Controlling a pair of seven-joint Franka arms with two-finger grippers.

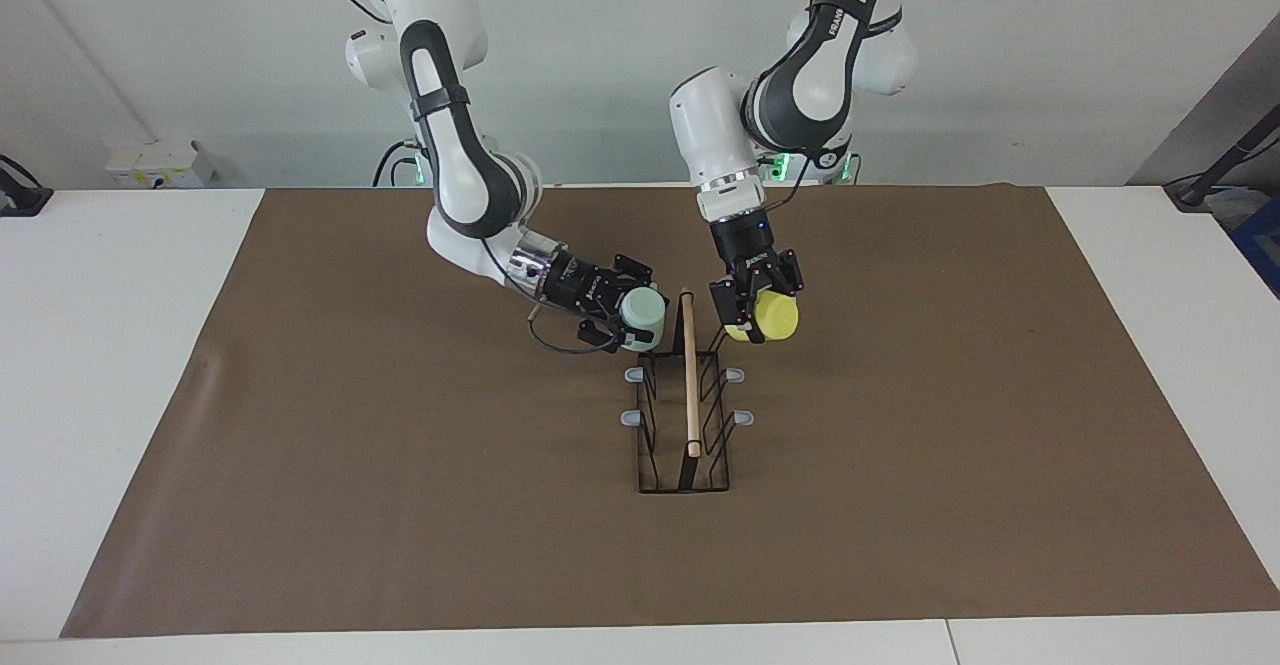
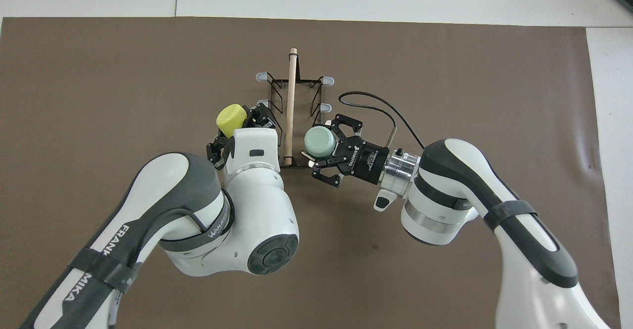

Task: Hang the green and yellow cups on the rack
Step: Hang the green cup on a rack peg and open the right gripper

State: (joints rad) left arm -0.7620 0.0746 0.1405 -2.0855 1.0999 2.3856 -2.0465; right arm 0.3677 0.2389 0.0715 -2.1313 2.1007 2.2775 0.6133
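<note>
- The rack [image 1: 684, 415] stood on the brown mat [image 1: 400, 505] about midway between the mat's two short edges, its wooden rod handle [image 1: 689, 370] running from the robots' edge of the mat toward the edge away from them.
- The left gripper [image 1: 752, 311] hung over the rack's corner nearest the robots, on the left arm's side of the rod, and its fingers were clamped on the yellow cup [image 1: 776, 316].
- The yellow cup lay tilted between those fingers, its closed base turned outward toward the left arm's end of the table and slightly up.
- In the overhead view the yellow cup [image 2: 231, 119] stuck out past the left gripper [image 2: 241, 123], just beside the grey-tipped prongs [image 2: 261, 104] on that side of the rack [image 2: 277, 121].
- The right gripper [image 1: 628, 313] reached in low from the right arm's end and held the green cup [image 1: 642, 316] between its fingers; whether the grip had begun to loosen could not be told.
- The green cup sat at the fingertips, its base facing up and away from the wrist, just beside the rod handle and over the rack's robot-side corner on the right arm's side.
- From above, the green cup [image 2: 320, 141] covered the prong under it, with the right gripper [image 2: 330, 143] wrapped around its side; contact with the prong could not be judged.
- Four grey prong tips on the rack showed bare in the facing view.
</note>
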